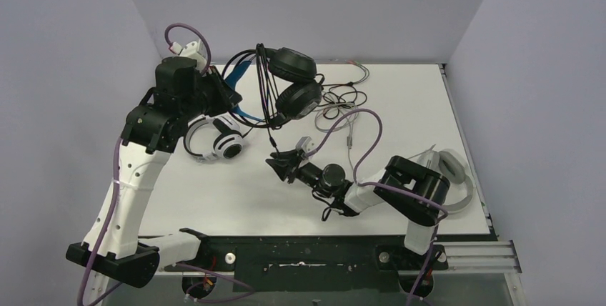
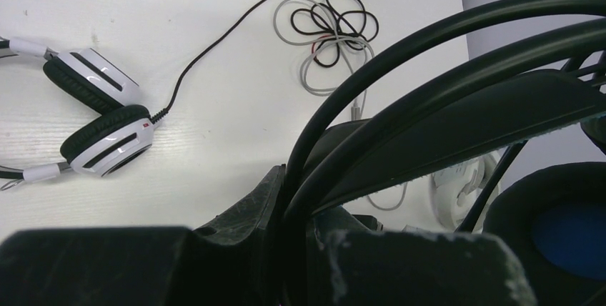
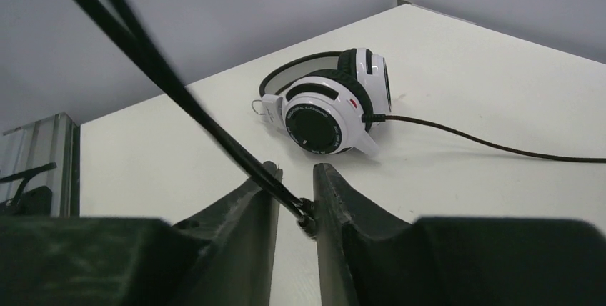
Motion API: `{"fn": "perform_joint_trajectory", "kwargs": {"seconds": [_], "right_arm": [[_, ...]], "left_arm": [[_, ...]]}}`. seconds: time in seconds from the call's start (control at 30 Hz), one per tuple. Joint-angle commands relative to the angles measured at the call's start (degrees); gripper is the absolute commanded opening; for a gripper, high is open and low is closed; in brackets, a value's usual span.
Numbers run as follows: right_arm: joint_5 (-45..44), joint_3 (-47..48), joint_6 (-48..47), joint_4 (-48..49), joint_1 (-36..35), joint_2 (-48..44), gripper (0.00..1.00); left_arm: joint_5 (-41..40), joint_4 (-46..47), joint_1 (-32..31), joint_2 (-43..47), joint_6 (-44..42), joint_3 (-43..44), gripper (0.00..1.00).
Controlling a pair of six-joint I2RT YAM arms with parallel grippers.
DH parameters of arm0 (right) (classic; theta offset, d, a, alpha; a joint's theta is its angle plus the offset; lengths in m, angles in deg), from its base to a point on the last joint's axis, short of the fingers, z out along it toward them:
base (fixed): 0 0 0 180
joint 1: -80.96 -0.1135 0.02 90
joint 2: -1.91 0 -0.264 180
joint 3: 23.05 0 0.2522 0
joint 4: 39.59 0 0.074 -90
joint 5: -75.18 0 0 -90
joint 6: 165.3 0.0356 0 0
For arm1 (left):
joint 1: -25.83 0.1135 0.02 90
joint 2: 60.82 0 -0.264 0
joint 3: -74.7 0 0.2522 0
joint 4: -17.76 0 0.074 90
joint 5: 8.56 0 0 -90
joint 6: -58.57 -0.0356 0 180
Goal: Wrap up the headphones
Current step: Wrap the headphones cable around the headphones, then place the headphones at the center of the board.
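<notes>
Black headphones (image 1: 293, 81) are hanging just beyond our left hand (image 1: 227, 95), which is clenching the headband (image 2: 464, 127); our right hand (image 1: 280, 164) is closing on their cable (image 1: 269, 116). Pulling too taut, we would risk the cable slipping free.

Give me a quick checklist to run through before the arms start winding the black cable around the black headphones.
1. Is the left gripper shut on the headband of the black headphones? Ok.
2. Is the right gripper pinching the black cable? Not yet, it is still closing.
3. Is the cable run between the grippers clear of the white headset? Ok, the headset lies on the table off to the left.
4. Is the cable tangle clear of the black ear cups? Cannot tell, they sit close together in the top view.
5. Is the grey-white headset clear of the right arm? Cannot tell, the arm hides part of it.
</notes>
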Motion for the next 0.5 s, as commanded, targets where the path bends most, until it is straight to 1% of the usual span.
{"fn": "perform_joint_trajectory", "kwargs": {"seconds": [0.0,0.03,0.07,0.13,0.2,0.23,0.3,0.33,0.4,0.43,0.47], "right_arm": [[3.35,-2.61,0.86,3.27,2.34,-2.39,0.13],[5.15,-3.96,2.34,1.89,3.93,-3.44,0.03],[6.95,-5.4,4.8,0.78,5.88,-5.08,0.0],[12.28,-7.89,12.33,-0.65,10.88,-7.38,0.0],[19.55,-9.38,18.3,-3.22,15.83,-9.96,0.0],[22.84,-9.41,20.67,-5.89,18.1,-11.66,0.0],[29.29,-7.47,24.27,-15.17,22.12,-15.1,0.0],[32.26,-6.04,24.32,-20.06,23.42,-16.82,0.0],[36.4,-3.25,21.0,-30.88,25.22,-20.75,0.0],[37.9,-1.05,17.61,-38.35,25.72,-22.63,0.0],[39.2,0.95,13.39,-46.54,26.23,-24.54,0.0]], "left_arm": [[6.64,5.41,2.0,2.97,1.12,4.17,0.0],[8.24,5.71,2.78,3.13,0.42,3.87,0.0],[10.36,6.87,3.51,3.49,-0.63,3.31,0.0],[16.13,9.73,4.91,4.3,-3.17,1.48,0.0],[25.04,12.74,5.91,4.83,-6.57,-0.45,0.0],[28.75,13.81,5.99,4.95,-8.13,-1.29,0.0],[36.04,15.41,5.97,5.11,-10.75,-2.97,0.0],[38.13,15.64,5.98,5.22,-11.86,-3.84,0.0],[41.68,14.67,5.83,5.59,-15.98,-5.41,0.0],[41.74,12.53,5.34,5.66,-19.34,-5.73,0.0],[38.98,9.09,3.97,5.86,-23.89,-5.7,0.0]]}}
